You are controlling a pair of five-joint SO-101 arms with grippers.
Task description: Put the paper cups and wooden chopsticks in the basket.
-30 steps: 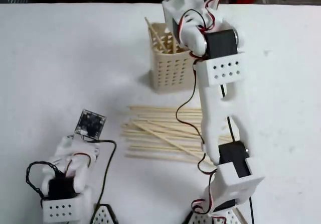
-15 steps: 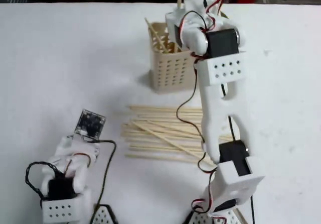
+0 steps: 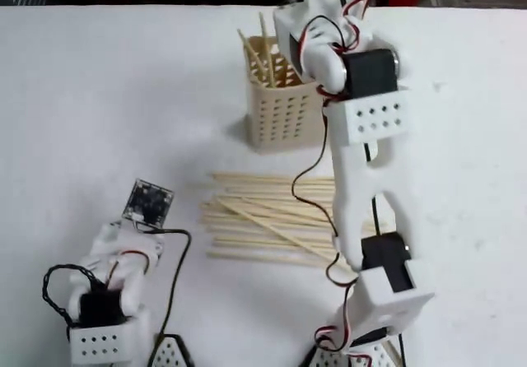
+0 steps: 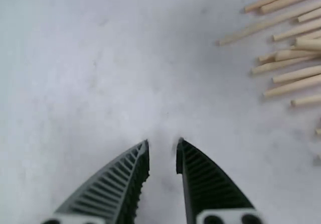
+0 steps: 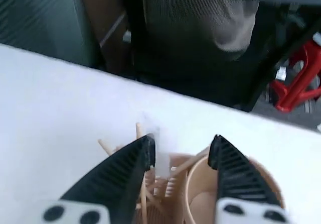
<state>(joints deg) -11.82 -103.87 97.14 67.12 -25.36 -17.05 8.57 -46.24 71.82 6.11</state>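
A cream perforated basket (image 3: 278, 112) stands at the back middle of the table with a few chopsticks (image 3: 262, 54) leaning in it. My right arm (image 3: 362, 79) stretches over it. My right gripper (image 5: 181, 143) hangs open just above the basket's sticks (image 5: 146, 189), holding nothing. A brown paper cup (image 5: 238, 186) sits right below one finger; whether it is inside the basket I cannot tell. Several loose chopsticks (image 3: 263, 219) lie flat in a pile mid-table, their tips (image 4: 286, 58) off to one side of my left gripper. My left gripper (image 4: 162, 143) rests near the front left, narrowly open over bare table.
The table's far edge (image 5: 75, 63) runs just behind the basket, with dark chair legs and a red stool (image 5: 296, 78) beyond it. White tabletop (image 3: 123, 95) lies open on the left. The right arm's base (image 3: 379, 301) stands by the pile's near right end.
A chopstick held upright above the basket half a second ago now leans inside it. The right arm shifted slightly. The left arm has not moved.
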